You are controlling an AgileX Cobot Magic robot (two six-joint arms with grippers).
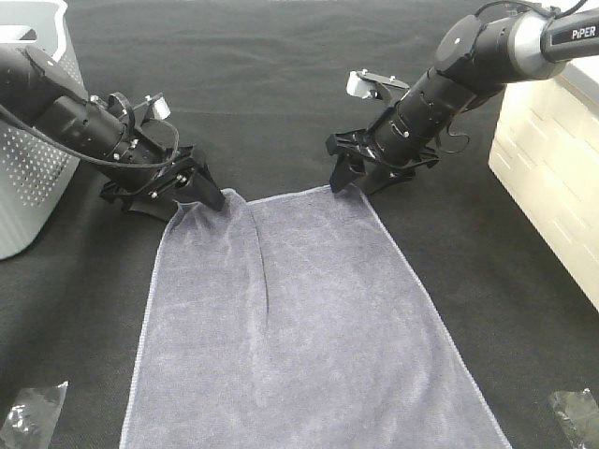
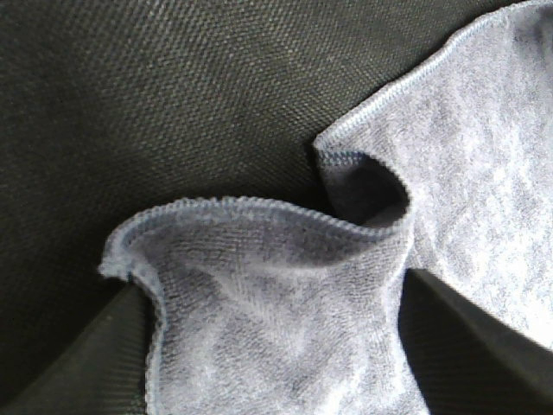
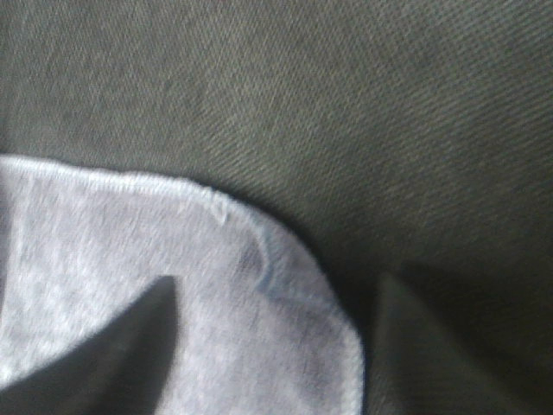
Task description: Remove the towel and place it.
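Observation:
The grey-lavender towel (image 1: pixel 299 327) lies spread flat on the black table cover, running from mid-table to the near edge. My left gripper (image 1: pixel 198 195) is at its far left corner. In the left wrist view that corner (image 2: pixel 276 294) is bunched into a raised fold between my two fingers (image 2: pixel 86 363), which stand wide apart and touch the fold's sides. My right gripper (image 1: pixel 358 178) is at the far right corner. In the right wrist view the corner (image 3: pixel 285 285) is slightly puckered, with one finger (image 3: pixel 130 346) over the towel and the other on the black cover.
A white perforated basket (image 1: pixel 28 140) stands at the far left, behind the left arm. A white box (image 1: pixel 552 159) stands at the right edge. Crumpled clear plastic lies at the near left corner (image 1: pixel 28 412) and at the near right corner (image 1: pixel 576 412).

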